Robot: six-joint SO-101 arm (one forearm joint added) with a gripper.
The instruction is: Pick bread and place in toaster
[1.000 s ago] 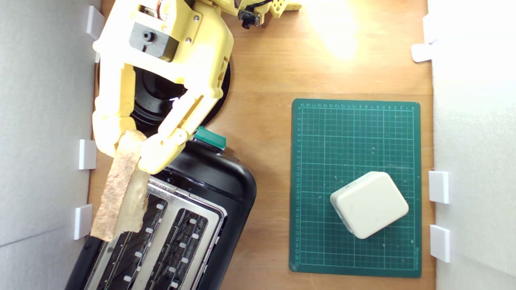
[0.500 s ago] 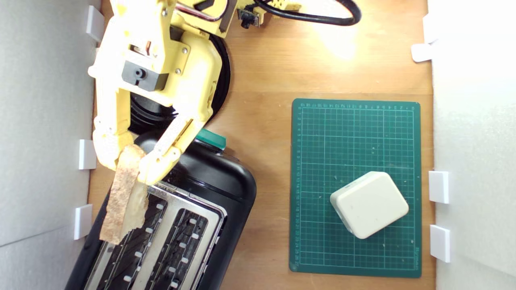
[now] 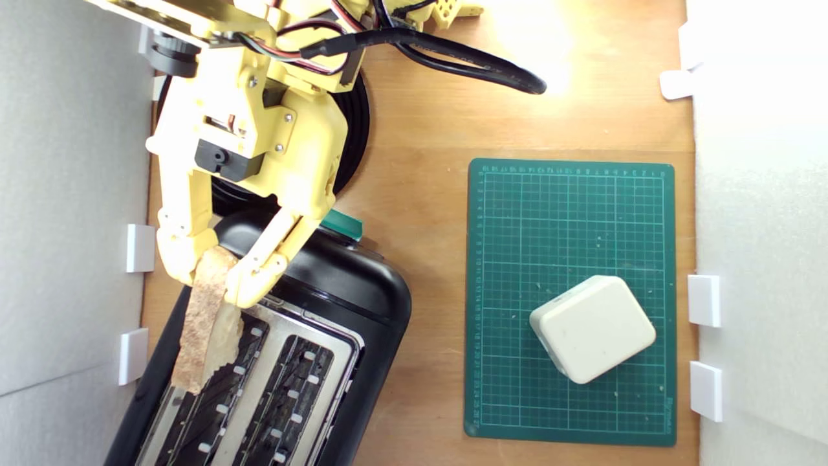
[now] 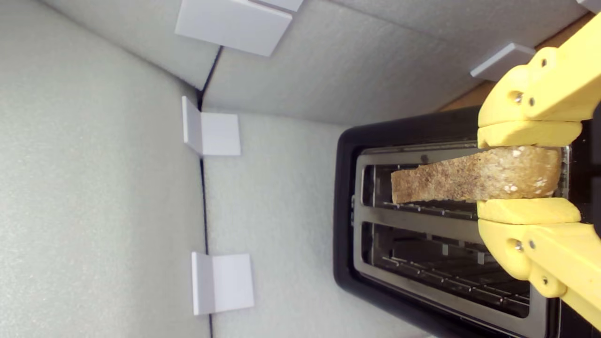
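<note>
Tool: the yellow tool (image 3: pixel 217 278) sits in the left part of the exterior view, its two fingers pinched onto the thick end of the bread; in the wrist view the tool (image 4: pixel 526 173) shows a yellow pad pressed to each face of the slice.
Bread: the bread (image 3: pixel 206 323) hangs crust side up from the tool and reaches toward the lower left of the exterior view; the bread (image 4: pixel 474 174) in the wrist view lies along the slot nearer the foam wall, whether its tip is inside the slot I cannot tell.
Toaster: the black toaster (image 3: pixel 349 285) with a silver top plate fills the lower left of the exterior view, set at a slant; only the slot not under the bread looks empty in the wrist view, toaster (image 4: pixel 347 206).
Lever knob: the teal lever knob (image 3: pixel 343 223) shows at the toaster's upper end, just beside the tool's body.
Plate: a glossy black plate (image 3: pixel 356 142) lies mostly under the arm, upper left.
Mat: a green cutting mat (image 3: pixel 569 220) lies on the wooden desk (image 3: pixel 420 129), right of centre.
Block: a rounded white block (image 3: pixel 592 328) rests on the mat's lower right part.
</note>
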